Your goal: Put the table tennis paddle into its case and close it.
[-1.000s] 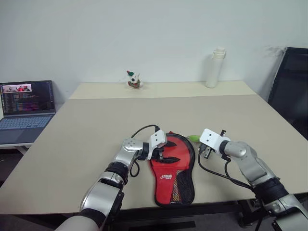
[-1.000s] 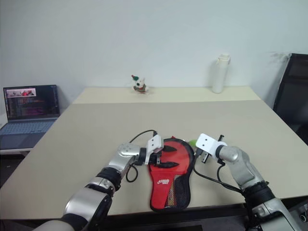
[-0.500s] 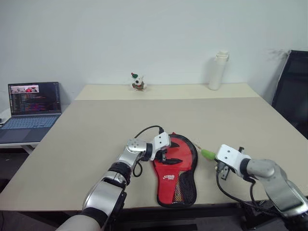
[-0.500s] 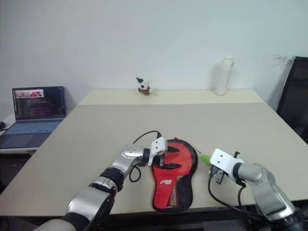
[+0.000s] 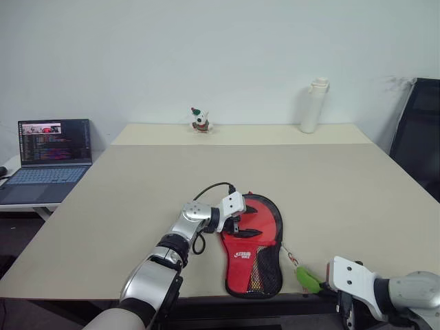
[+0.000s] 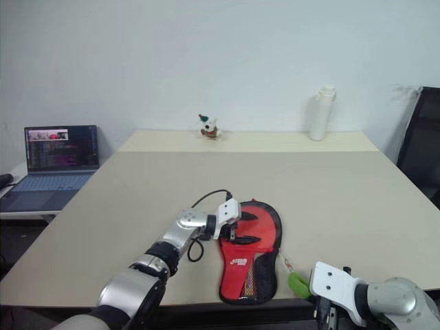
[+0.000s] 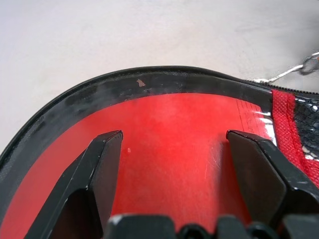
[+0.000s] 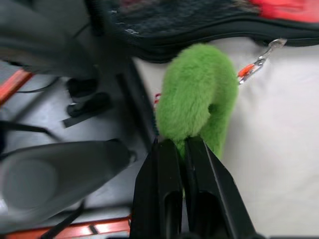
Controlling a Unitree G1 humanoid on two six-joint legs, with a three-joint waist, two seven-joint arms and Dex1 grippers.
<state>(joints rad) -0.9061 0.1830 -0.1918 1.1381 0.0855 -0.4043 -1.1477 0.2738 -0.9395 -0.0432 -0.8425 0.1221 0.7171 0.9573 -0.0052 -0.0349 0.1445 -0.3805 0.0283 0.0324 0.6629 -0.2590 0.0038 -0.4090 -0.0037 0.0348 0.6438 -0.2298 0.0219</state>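
The case (image 5: 251, 242) lies flat near the table's front edge, red face with white logo and mesh pocket up, black zipper edge around it. My left gripper (image 7: 174, 137) is open, its two fingers spread on the round red part of the case (image 7: 169, 129). At the front edge, right of the case's narrow end, my right gripper (image 8: 182, 144) is shut on a fuzzy green zipper pull (image 5: 307, 278). A thin cord (image 5: 289, 258) runs from the pull to the case's right side. The table tennis paddle is hidden.
On a side desk to the left stands an open laptop (image 5: 48, 148). A small figurine (image 5: 200, 119) and a white bottle (image 5: 311, 105) stand at the far side of the beige table (image 5: 206, 165). A black chair (image 5: 418, 130) is at the right.
My right gripper has drawn the green pull from beside the case's round top back along its right side to the table's front edge. The left gripper stayed on the case.
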